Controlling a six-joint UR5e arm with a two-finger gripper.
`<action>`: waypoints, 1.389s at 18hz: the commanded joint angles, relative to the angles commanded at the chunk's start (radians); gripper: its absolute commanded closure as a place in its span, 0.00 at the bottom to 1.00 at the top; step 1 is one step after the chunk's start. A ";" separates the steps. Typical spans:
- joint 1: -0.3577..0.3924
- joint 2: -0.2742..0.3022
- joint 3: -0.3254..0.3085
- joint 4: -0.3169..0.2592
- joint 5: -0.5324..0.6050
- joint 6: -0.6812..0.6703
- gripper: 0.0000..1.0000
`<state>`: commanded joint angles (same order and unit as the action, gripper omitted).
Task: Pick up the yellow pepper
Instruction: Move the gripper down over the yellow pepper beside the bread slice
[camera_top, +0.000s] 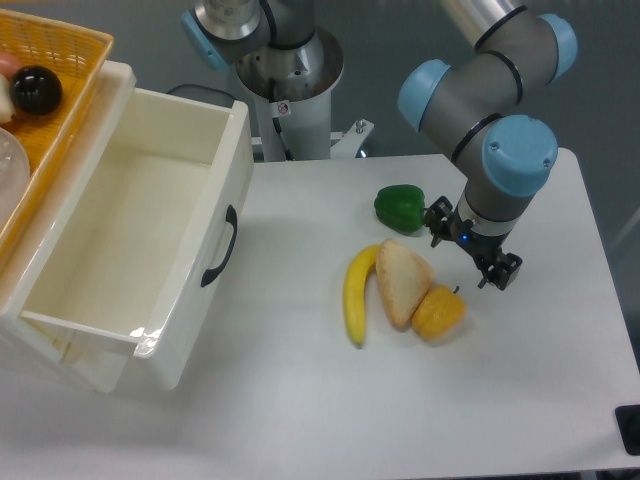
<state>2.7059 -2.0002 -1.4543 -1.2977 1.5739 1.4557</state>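
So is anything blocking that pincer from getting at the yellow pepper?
Nothing visible does. The pincer hangs just above and right of the yellow pepper. The bread slice touches the pepper's left side, away from the pincer.

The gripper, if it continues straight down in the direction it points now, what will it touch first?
Probably the yellow pepper, or the table just beside it; the gripper hangs up and right of the pepper, and depth is unclear.

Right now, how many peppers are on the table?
2. The yellow pepper lies near the middle, touching the bread slice, just below the gripper. The green pepper sits further back, left of the arm. None seems hidden.
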 joint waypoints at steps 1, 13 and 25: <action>0.000 -0.008 0.009 0.000 0.000 0.002 0.00; 0.009 -0.100 0.040 0.069 -0.020 0.003 0.00; 0.002 -0.147 -0.051 0.201 -0.097 -0.009 0.00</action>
<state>2.7075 -2.1476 -1.5048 -1.0968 1.4772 1.4466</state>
